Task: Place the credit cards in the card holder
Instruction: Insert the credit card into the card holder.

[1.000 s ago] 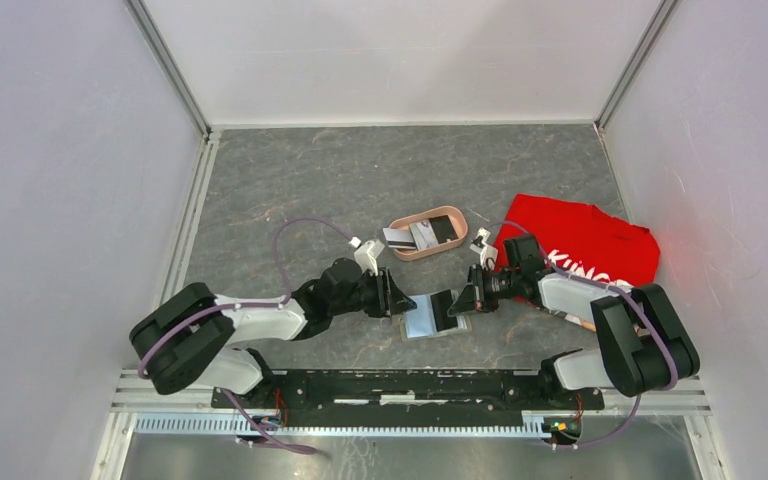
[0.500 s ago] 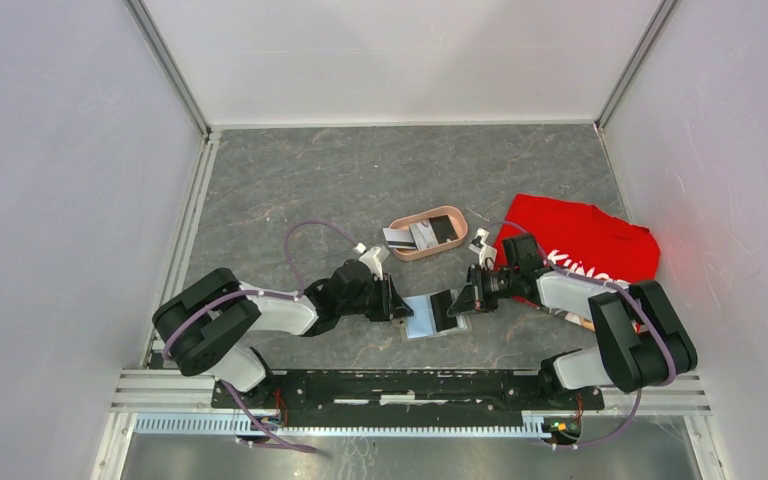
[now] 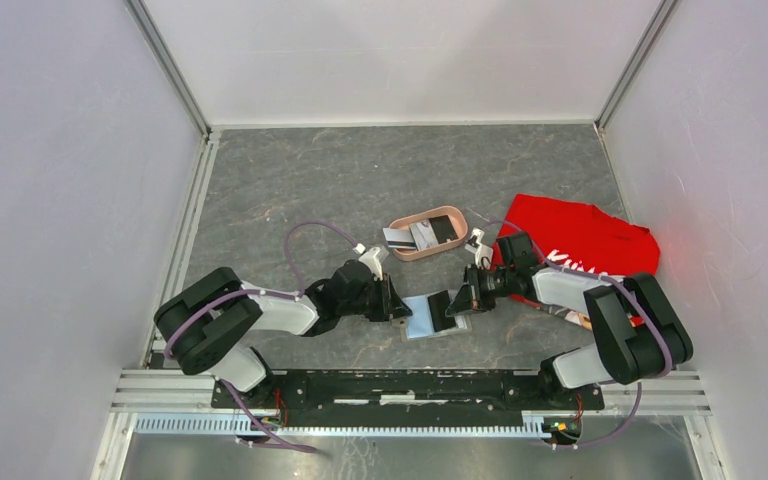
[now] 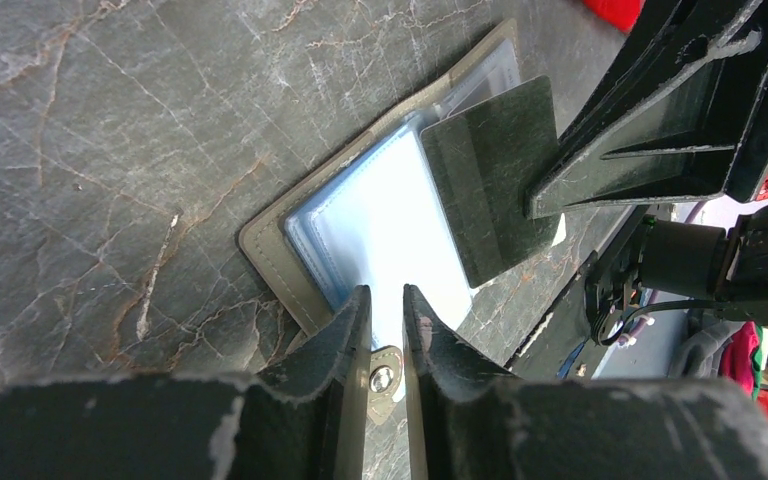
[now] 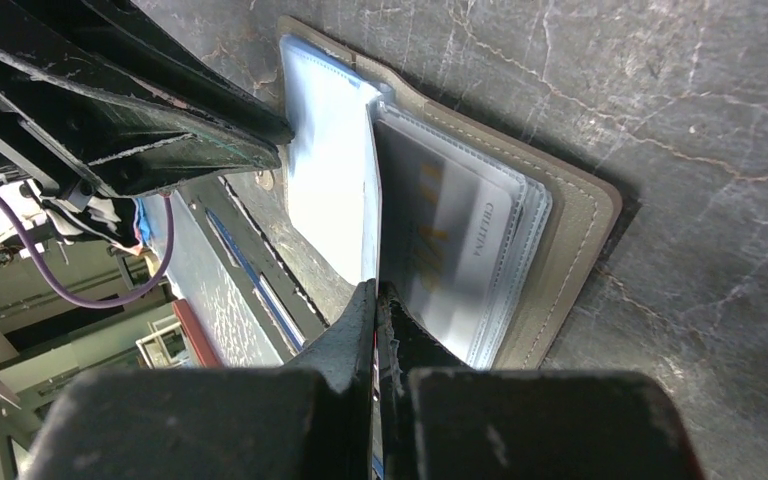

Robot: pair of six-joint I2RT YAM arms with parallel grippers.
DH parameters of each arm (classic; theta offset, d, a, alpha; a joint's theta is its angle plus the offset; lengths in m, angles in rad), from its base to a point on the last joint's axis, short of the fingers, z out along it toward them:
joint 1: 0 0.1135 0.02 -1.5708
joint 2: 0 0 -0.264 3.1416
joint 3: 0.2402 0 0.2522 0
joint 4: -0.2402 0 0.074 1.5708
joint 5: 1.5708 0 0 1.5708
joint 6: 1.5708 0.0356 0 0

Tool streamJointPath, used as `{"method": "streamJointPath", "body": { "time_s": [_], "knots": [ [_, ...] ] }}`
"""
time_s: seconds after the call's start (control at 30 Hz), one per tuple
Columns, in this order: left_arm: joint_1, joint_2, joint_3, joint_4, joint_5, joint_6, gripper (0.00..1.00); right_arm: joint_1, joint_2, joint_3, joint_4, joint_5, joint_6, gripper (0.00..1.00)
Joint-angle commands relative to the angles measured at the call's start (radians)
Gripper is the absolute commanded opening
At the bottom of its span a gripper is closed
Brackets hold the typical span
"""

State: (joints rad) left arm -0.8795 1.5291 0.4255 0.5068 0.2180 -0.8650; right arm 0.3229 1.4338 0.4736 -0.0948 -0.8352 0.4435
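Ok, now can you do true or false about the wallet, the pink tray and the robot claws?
1. The card holder lies open on the table. True.
2. The pink tray is empty. False: cards lie in it.
3. The right claw is pinched shut on a thin dark sheet. True.
4. The red cloth lies on the table's left side. False: it lies on the right side.
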Motion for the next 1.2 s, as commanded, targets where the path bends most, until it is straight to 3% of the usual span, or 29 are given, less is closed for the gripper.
{"method": "streamJointPath", "body": {
  "time_s": [0.0,0.73,1.17],
  "knots": [
    [-0.004,0.015,-0.004,0.005,-0.006,-0.016,0.24,0.01,0.018,0.037,-0.018,0.031,-0.033,0.0],
    [-0.004,0.035,-0.01,0.034,0.022,-0.009,0.19,0.032,0.071,0.079,-0.049,0.054,-0.05,0.0],
    [-0.004,0.043,-0.011,0.042,0.027,-0.009,0.18,0.031,0.045,0.067,-0.1,0.153,-0.072,0.0]
  ]
}}
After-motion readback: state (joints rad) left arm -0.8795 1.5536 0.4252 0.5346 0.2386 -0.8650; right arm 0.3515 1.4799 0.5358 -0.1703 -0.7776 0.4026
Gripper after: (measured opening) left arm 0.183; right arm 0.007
